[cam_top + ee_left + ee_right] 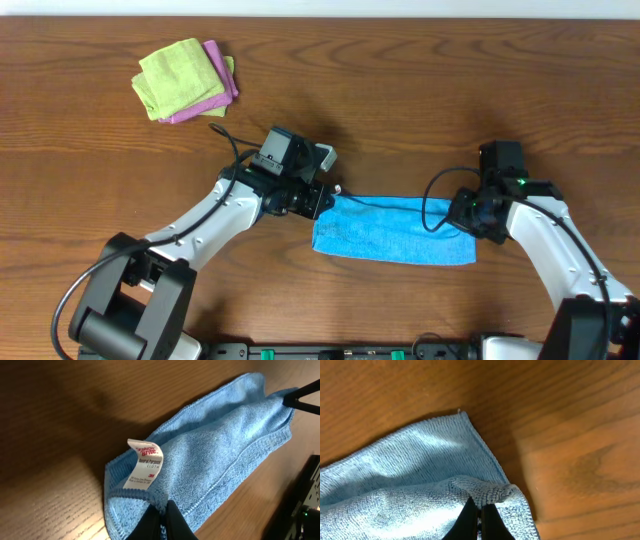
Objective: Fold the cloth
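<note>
While the left fingers [177, 522] pinch the tagged corner of the blue cloth [395, 232] and the right fingers [492, 524] pinch the opposite end, both pressed tight on fabric, the cloth lies as a narrow band low in the overhead frame's centre on the desk [450, 80]. Each grip looks shallow, so uneven pulling could slip a corner free or skew the fold.

Overhead straight down over the table [400, 100]; both wrist views close, obliquely onto the cloth [395, 232].
</note>
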Controlling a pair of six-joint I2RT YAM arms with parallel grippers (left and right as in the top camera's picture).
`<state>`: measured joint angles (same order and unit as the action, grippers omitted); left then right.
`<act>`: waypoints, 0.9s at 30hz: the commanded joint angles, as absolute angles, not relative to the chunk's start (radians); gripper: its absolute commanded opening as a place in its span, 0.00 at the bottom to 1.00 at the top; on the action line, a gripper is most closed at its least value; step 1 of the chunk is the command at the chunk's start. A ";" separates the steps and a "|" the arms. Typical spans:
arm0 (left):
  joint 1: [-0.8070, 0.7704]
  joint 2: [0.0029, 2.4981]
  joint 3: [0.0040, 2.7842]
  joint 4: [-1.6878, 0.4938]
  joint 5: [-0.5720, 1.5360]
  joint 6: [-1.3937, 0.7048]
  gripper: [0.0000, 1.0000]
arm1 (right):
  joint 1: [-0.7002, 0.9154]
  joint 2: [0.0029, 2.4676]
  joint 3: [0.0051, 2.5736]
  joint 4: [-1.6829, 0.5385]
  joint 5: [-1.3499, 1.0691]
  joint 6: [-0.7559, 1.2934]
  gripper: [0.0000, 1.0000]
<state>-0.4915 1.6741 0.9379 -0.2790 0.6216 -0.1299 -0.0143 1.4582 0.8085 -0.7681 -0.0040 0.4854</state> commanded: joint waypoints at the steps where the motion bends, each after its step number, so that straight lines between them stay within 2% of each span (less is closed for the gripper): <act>1: -0.480 1.705 0.970 -0.274 0.622 -0.110 0.06 | -0.034 1.461 0.823 -0.757 -0.001 0.462 0.02; 10: -0.478 1.755 1.032 -0.289 0.633 -0.084 0.06 | -0.067 1.461 0.839 -0.751 -0.001 0.447 0.02; 27: -0.483 1.757 1.032 -0.453 0.680 -0.054 0.06 | -0.066 1.461 0.839 -0.820 -0.015 0.436 0.01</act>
